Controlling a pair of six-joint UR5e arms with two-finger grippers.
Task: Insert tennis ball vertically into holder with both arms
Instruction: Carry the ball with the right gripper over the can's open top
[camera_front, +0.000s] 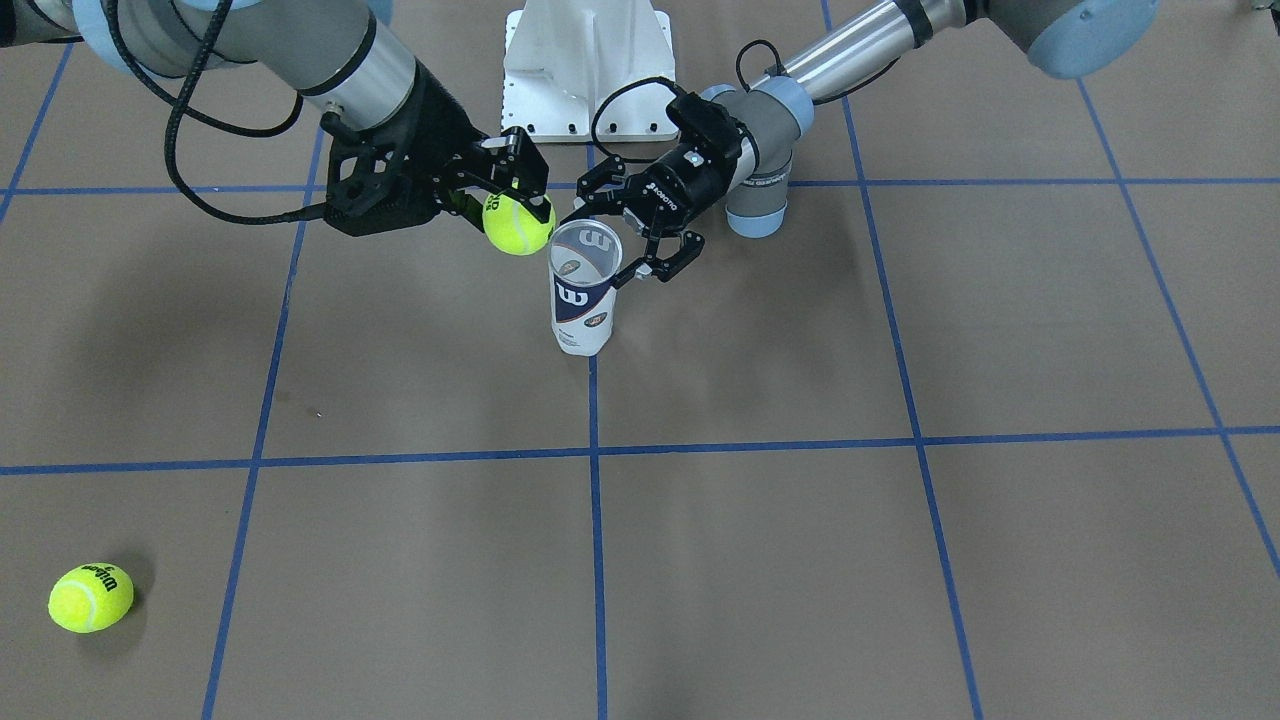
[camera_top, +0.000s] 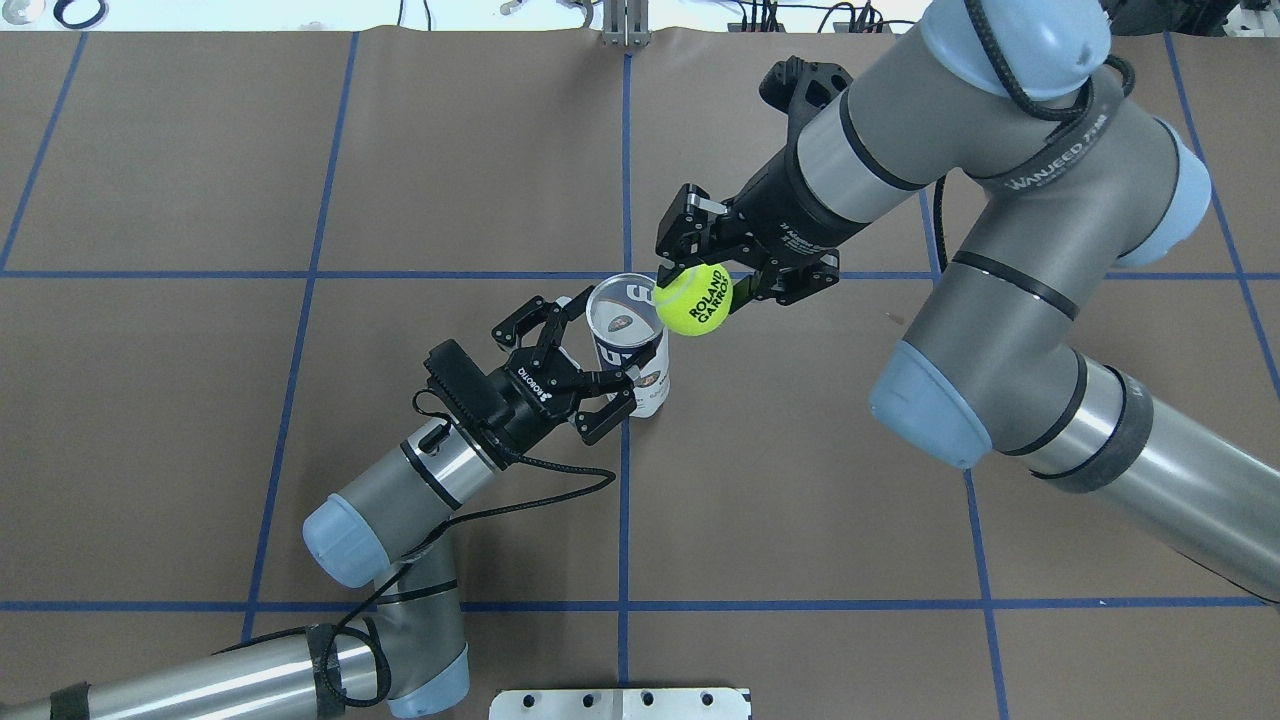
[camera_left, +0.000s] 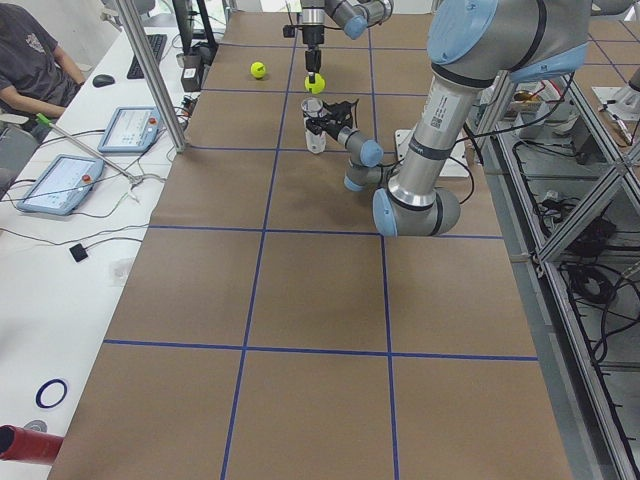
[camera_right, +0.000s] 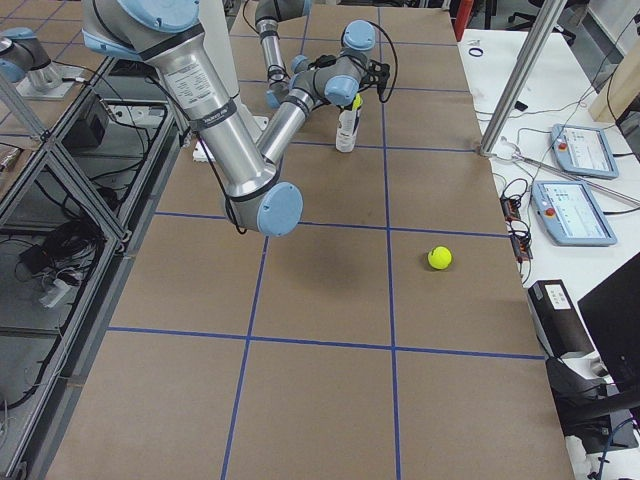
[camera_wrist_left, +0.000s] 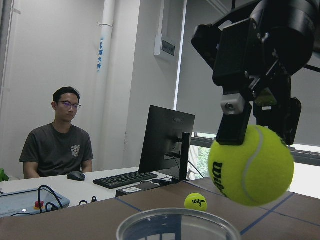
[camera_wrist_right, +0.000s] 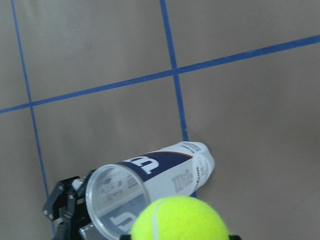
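The holder (camera_front: 582, 300) is a clear can with a navy-and-white "W" label. It stands upright with its mouth open; it also shows in the overhead view (camera_top: 640, 372). My right gripper (camera_front: 520, 205) is shut on a yellow tennis ball (camera_front: 518, 224) and holds it just above the rim, a little off to my right side (camera_top: 693, 298). My left gripper (camera_top: 598, 355) is open, with its fingers spread on either side of the can's body. The left wrist view shows the can's rim (camera_wrist_left: 177, 225) below the held ball (camera_wrist_left: 250, 165). The right wrist view shows the ball (camera_wrist_right: 180, 220) over the can (camera_wrist_right: 165, 172).
A second tennis ball (camera_front: 90, 597) lies on the table far toward the operators' side, on my right. The white pedestal base (camera_front: 588, 70) stands at the robot's edge. Blue tape lines grid the brown table. A person sits at a desk beyond the table (camera_wrist_left: 57, 135).
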